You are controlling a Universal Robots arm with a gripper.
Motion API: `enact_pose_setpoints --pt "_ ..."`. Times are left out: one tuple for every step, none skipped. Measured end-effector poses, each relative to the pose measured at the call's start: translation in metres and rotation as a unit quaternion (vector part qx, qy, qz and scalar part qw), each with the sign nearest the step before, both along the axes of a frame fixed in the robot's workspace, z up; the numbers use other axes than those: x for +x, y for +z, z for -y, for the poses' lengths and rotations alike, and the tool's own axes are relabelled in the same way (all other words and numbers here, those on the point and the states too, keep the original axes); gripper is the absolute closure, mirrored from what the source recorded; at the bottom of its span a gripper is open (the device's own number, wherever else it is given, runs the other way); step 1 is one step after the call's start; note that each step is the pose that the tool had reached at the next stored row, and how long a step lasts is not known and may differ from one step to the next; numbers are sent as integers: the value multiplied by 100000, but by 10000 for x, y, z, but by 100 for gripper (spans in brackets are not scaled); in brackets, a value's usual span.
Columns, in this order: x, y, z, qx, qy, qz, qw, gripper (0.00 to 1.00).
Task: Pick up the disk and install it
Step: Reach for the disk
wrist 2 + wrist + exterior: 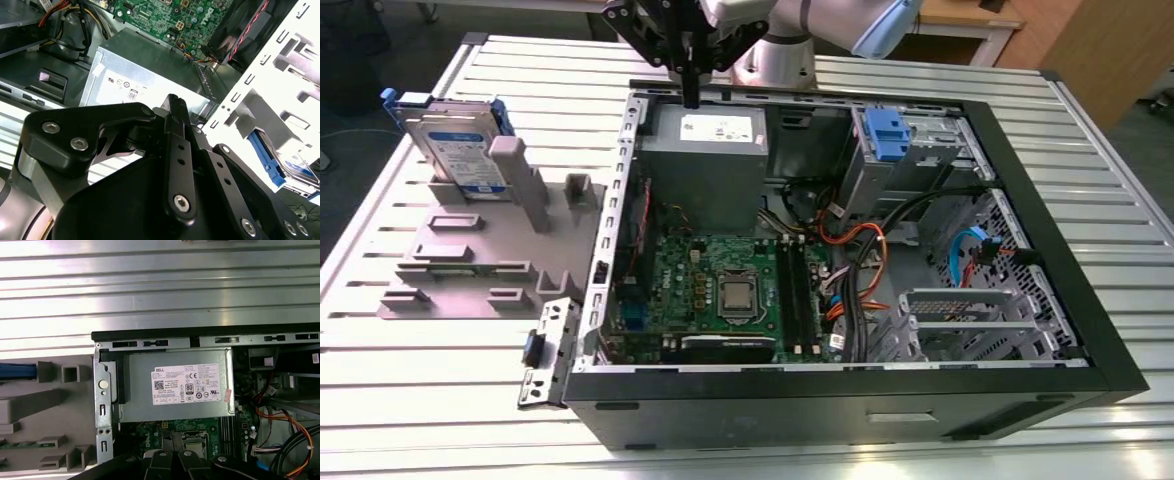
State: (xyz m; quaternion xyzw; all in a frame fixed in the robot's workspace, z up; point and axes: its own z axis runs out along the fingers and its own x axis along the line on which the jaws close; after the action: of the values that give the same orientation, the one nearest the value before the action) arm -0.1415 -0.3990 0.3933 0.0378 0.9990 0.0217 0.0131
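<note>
The disk (454,145), silver-grey with a white-and-blue label and blue rails, stands upright in a grey holder (474,245) on the table, at the exterior view's left of the open computer case (854,380). My gripper (690,95) hangs over the case's far edge, just above the grey power-supply box (704,140), well apart from the disk. Its black fingers (176,107) are pressed together with nothing between them. In the second wrist view the disk's blue rail (270,160) shows past the case's perforated wall. A blue strip of the disk (17,371) shows in the first wrist view.
Inside the case lie the green motherboard (720,290), bundled cables (854,250), a blue plastic caddy (887,135) in the drive bay and a metal bracket (961,320). The ribbed aluminium table (427,380) surrounds the case.
</note>
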Motion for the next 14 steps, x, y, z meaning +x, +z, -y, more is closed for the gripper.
enact_pose_setpoints --pt "0 0 0 -4 -5 -2 100000 89" --pt "-1 0 0 -1 -8 0 100000 89" --pt "-1 0 0 -2 -7 -1 100000 89" --pt "-1 0 0 1 -4 1 100000 89" --pt "-7 0 0 0 -13 0 100000 89" --pt "-16 0 0 2 -13 2 100000 89" --pt "-25 0 0 0 -7 2 100000 89" --pt "-35 0 0 0 -5 0 100000 89" --pt "-43 -1 0 1 -7 2 100000 89" --pt "-52 -1 0 3 -6 5 100000 89" --pt "-62 -1 0 -1 -4 -1 100000 89" --pt "-66 -2 -4 3 -10 5 100000 89" --pt "-69 -2 -13 0 -8 -1 100000 89" --pt "-69 -2 -25 -3 -6 -1 100000 89"
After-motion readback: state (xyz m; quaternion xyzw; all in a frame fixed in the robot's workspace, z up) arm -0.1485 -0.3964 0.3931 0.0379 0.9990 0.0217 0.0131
